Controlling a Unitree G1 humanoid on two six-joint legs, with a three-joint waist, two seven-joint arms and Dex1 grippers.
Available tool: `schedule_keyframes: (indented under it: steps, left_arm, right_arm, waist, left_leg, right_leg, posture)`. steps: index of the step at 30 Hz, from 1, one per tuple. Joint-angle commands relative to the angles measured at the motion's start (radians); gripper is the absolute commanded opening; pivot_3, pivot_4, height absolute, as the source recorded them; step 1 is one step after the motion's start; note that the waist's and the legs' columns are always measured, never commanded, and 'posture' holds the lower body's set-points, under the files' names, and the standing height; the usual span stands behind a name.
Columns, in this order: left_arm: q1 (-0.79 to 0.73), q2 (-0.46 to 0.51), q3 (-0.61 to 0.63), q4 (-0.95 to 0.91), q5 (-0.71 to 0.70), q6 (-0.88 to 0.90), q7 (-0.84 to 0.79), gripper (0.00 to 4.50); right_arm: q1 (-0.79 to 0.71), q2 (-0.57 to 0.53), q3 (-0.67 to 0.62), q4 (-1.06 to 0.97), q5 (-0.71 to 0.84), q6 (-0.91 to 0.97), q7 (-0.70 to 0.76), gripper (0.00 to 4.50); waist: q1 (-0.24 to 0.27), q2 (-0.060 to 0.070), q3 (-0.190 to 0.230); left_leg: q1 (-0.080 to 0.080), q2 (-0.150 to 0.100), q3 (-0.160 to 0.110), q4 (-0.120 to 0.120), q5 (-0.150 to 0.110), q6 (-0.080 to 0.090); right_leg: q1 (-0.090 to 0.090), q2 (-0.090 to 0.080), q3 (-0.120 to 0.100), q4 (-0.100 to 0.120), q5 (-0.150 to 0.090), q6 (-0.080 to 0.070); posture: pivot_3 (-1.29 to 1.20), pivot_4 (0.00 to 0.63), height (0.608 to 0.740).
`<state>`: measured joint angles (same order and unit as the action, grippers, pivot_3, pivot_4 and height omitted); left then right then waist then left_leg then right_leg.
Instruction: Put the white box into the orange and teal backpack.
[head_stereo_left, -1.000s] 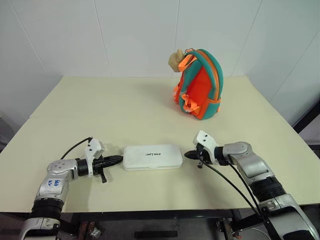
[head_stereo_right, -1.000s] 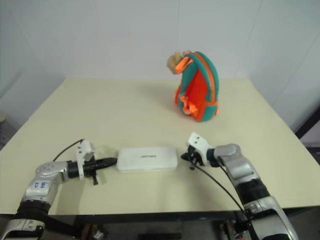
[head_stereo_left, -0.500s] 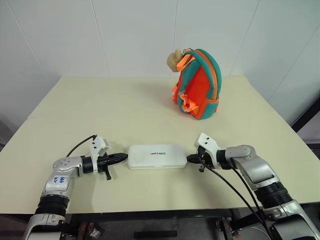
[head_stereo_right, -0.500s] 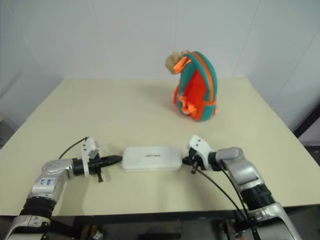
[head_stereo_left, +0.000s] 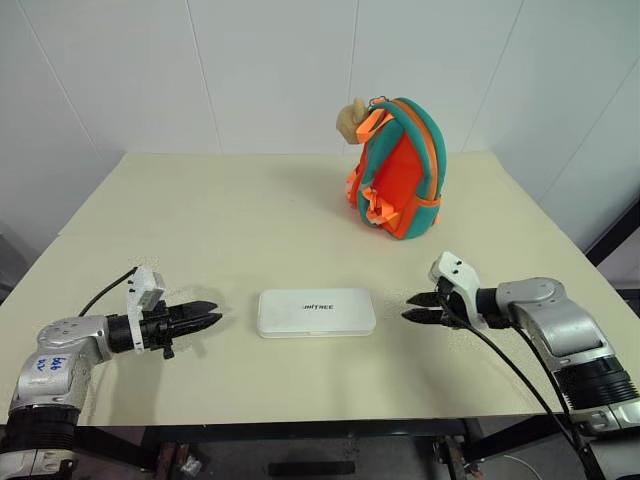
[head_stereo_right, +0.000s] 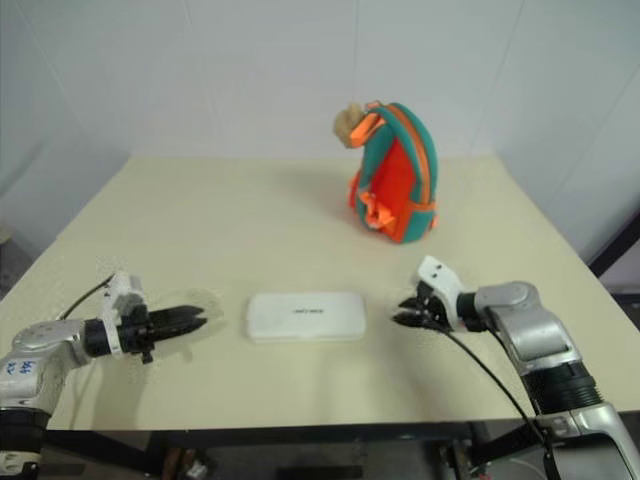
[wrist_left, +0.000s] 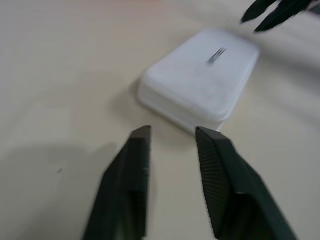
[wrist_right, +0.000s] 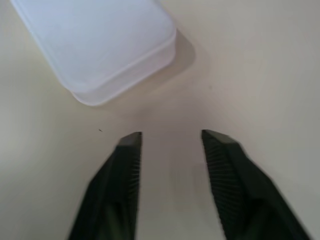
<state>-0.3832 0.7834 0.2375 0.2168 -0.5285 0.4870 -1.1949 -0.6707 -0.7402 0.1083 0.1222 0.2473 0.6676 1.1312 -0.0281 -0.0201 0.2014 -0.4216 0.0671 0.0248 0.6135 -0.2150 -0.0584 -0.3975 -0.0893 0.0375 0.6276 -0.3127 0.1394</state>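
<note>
Your left gripper (head_stereo_left: 208, 321) has backed away from the flat white rectangular box with rounded corners (head_stereo_left: 316, 312). A second ago its black fingers were pinched together with the tips right at the box's left end; now they stand parted, holding nothing, with a clear strip of worktop between the tips and the box. In your left wrist view the two ribbed fingers (wrist_left: 138, 170) frame bare worktop just short of the box's near corner.

The white box lies flat near the front edge of the pale cream worktop (head_stereo_left: 220, 230), between your two grippers, its long side running left to right and its small dark lettering facing up. It sits in much the same place as before, untouched by either gripper.

Your right gripper (head_stereo_left: 414, 307) has pulled back too. Earlier its closed tips were against the box's right end; now its fingers are spread apart and empty, and the tips point at the box from a short way off. The right wrist view shows both fingers (wrist_right: 129, 165) open over bare worktop with the box's rounded corner beyond them.

The small orange backpack with teal edging and straps (head_stereo_left: 397, 166) stands upright towards the back of the worktop, a little right of centre, well apart from the box, a tan fuzzy ball (head_stereo_left: 350, 119) hanging at its top left. Nothing lies on the worktop between the box and the backpack.
</note>
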Motion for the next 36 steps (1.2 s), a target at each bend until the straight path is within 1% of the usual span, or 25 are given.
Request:
schedule_keyframes:
  steps: [1, 4, 5, 6, 8, 10, 13, 18, 26, 31, 36]
  left_arm:
    - [-0.037, 0.029, -0.01, -0.022, -0.061, 0.129, -0.028, 2.83]
    - [-0.09, 0.009, -0.015, 0.023, -0.072, 0.197, -0.006, 3.81]
    - [-0.105, 0.01, -0.026, 0.032, -0.073, 0.23, -0.007, 4.12]
    - [-0.121, 0.014, -0.045, 0.044, -0.065, 0.273, 0.006, 4.43]
    - [-0.151, 0.018, -0.073, 0.073, -0.056, 0.352, 0.025, 4.47]
    - [-0.182, 0.031, -0.126, 0.108, -0.013, 0.431, 0.067, 4.47]
    - [-0.24, 0.009, -0.132, 0.167, -0.037, 0.546, 0.092, 4.47]
    - [-0.314, -0.029, -0.126, 0.228, -0.044, 0.646, 0.134, 4.47]
    - [-0.403, -0.119, -0.105, 0.347, -0.047, 0.732, 0.18, 4.47]
    - [-0.427, -0.174, -0.129, 0.426, -0.013, 0.693, 0.19, 4.47]
    - [-0.44, -0.205, -0.138, 0.448, -0.005, 0.679, 0.188, 4.47]
  right_arm:
    - [-0.051, 0.011, -0.037, -0.025, 0.077, 0.081, 0.025, 3.33]
    - [-0.083, 0.027, -0.037, -0.01, 0.113, 0.144, 0.017, 4.37]
    - [-0.096, 0.033, -0.038, -0.005, 0.122, 0.167, 0.01, 4.5]
    - [-0.11, 0.043, -0.042, 0.002, 0.137, 0.2, 0.001, 4.5]
    - [-0.132, 0.053, -0.045, 0.01, 0.165, 0.263, -0.006, 4.5]
    - [-0.146, 0.052, -0.04, 0.016, 0.188, 0.317, 0.0, 4.5]
    - [-0.162, 0.042, -0.021, 0.023, 0.2, 0.374, 0.001, 4.5]
    - [-0.181, 0.041, 0.002, 0.045, 0.177, 0.397, -0.026, 4.5]
    - [-0.176, 0.055, 0.01, 0.048, 0.183, 0.412, -0.043, 4.5]
    - [-0.18, 0.08, 0.015, 0.045, 0.191, 0.444, -0.067, 4.5]
    - [-0.173, 0.093, 0.028, 0.028, 0.197, 0.473, -0.079, 4.5]
  waist:
    - [-0.002, 0.0, 0.0]
    - [-0.002, 0.0, 0.0]
    - [-0.002, 0.0, 0.0]
    - [-0.002, 0.0, 0.0]
    - [-0.001, 0.0, 0.0]
    - [0.0, 0.0, 0.0]
    - [0.0, 0.0, 0.0]
    - [0.001, -0.001, 0.0]
    - [0.0, -0.001, 0.0]
    - [0.001, -0.001, 0.0]
    - [0.005, -0.001, 0.0]
  left_leg:
    - [0.0, 0.0, 0.0, 0.0, 0.0, 0.0]
    - [0.0, 0.0, 0.0, 0.0, 0.0, 0.0]
    - [0.0, 0.0, 0.0, 0.0, 0.0, 0.0]
    - [0.0, 0.0, 0.0, 0.0, 0.0, 0.0]
    - [0.0, 0.0, 0.0, 0.0, 0.0, 0.0]
    - [0.0, 0.0, 0.0, 0.0, 0.0, 0.0]
    - [0.0, 0.0, 0.0, 0.0, 0.0, 0.001]
    - [-0.001, 0.0, 0.0, 0.0, 0.0, 0.001]
    - [-0.001, 0.0, 0.0, 0.0, 0.0, 0.0]
    - [0.0, 0.0, 0.0, 0.0, 0.0, 0.0]
    - [0.0, 0.0, 0.0, 0.001, 0.0, -0.001]
  right_leg:
    - [0.0, 0.0, 0.0, 0.0, 0.0, 0.0]
    - [0.0, 0.0, 0.0, 0.0, 0.0, 0.0]
    - [0.0, 0.0, 0.0, 0.0, 0.0, 0.0]
    - [0.0, 0.0, 0.0, 0.0, 0.0, 0.0]
    - [0.0, 0.0, 0.0, 0.0, 0.0, 0.0]
    - [0.0, 0.0, 0.0, 0.0, 0.0, 0.0]
    - [0.0, 0.001, 0.0, 0.0, 0.0, 0.0]
    - [-0.001, 0.001, 0.0, 0.0, 0.0, 0.0]
    - [-0.001, 0.001, 0.0, 0.0, 0.0, 0.0]
    - [-0.001, 0.001, 0.0, 0.001, 0.0, 0.0]
    - [-0.001, 0.001, 0.0, 0.001, 0.0, 0.001]
  posture:
    - [0.0, 0.15, 0.74]
    - [0.0, 0.15, 0.74]
    - [0.0, 0.15, 0.74]
    - [0.0, 0.15, 0.74]
    - [0.0, 0.15, 0.74]
    - [0.0, 0.15, 0.74]
    - [0.0, 0.15, 0.74]
    - [0.0, 0.15, 0.74]
    - [0.0, 0.15, 0.74]
    - [0.0, 0.15, 0.74]
    - [0.0, 0.15, 0.74]
